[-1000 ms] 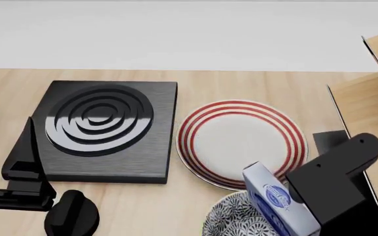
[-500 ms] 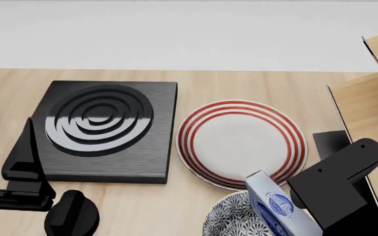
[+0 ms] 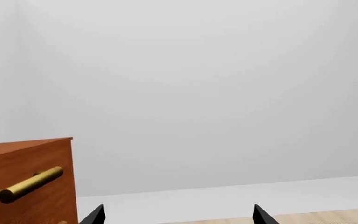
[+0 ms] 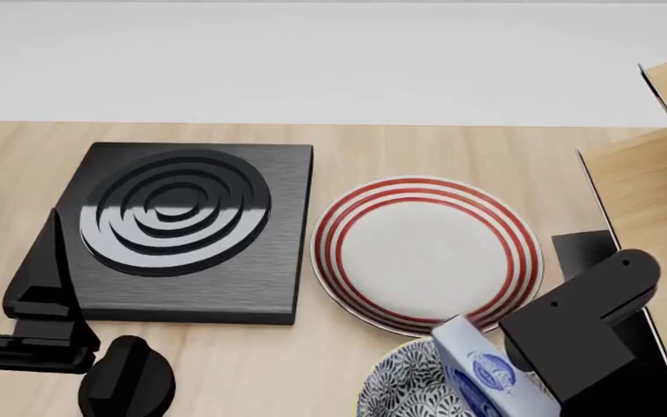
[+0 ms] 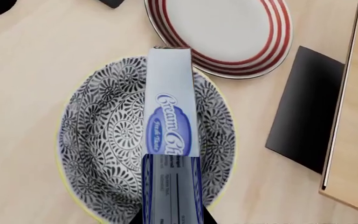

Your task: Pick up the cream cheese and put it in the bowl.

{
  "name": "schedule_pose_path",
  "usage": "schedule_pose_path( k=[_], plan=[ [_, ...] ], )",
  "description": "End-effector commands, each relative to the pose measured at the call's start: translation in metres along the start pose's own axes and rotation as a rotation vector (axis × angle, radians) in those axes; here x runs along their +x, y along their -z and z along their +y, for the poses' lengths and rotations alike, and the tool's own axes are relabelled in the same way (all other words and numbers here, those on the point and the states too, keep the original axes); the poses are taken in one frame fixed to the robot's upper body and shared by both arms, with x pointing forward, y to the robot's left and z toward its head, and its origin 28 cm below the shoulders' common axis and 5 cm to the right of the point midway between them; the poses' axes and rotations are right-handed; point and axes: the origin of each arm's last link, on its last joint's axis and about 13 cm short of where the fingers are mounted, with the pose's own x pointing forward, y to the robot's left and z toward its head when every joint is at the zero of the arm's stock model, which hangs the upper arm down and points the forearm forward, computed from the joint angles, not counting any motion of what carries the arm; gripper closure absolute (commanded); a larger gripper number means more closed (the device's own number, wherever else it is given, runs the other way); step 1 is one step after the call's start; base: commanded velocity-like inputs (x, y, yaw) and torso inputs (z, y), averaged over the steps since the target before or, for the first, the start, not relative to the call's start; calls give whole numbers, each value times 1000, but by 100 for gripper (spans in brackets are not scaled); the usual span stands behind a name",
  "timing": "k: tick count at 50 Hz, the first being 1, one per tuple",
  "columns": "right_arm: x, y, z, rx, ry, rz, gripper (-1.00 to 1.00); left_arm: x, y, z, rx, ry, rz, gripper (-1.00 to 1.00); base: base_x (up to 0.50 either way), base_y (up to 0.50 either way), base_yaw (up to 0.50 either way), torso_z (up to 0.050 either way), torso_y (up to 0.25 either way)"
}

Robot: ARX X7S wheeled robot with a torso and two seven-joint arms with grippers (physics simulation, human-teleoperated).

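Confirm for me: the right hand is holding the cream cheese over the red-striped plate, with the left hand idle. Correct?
Not quite. The right hand holds the cream cheese over the patterned bowl, not the red-striped plate, which sits beside the bowl. The right wrist view shows the box centred above the bowl's inside. The left hand does look idle, open with nothing between its fingers.

one bowl (image 5: 98,154), one cream cheese (image 5: 169,130), one plate (image 4: 426,252), one burner (image 4: 183,228)
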Motion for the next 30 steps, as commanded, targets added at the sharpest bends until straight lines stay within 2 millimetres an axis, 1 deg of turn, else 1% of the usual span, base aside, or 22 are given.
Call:
schedule_pose_path(
  k=[1, 30],
  plan=[
    [3, -2, -2, -6, 14, 14, 100, 0, 1, 0, -1, 1, 3, -100, 0, 0, 0, 0, 0],
    [8, 3, -2, -3, -6, 80, 100, 1, 3, -1, -2, 7, 7, -100, 0, 0, 0, 0, 0]
  ],
)
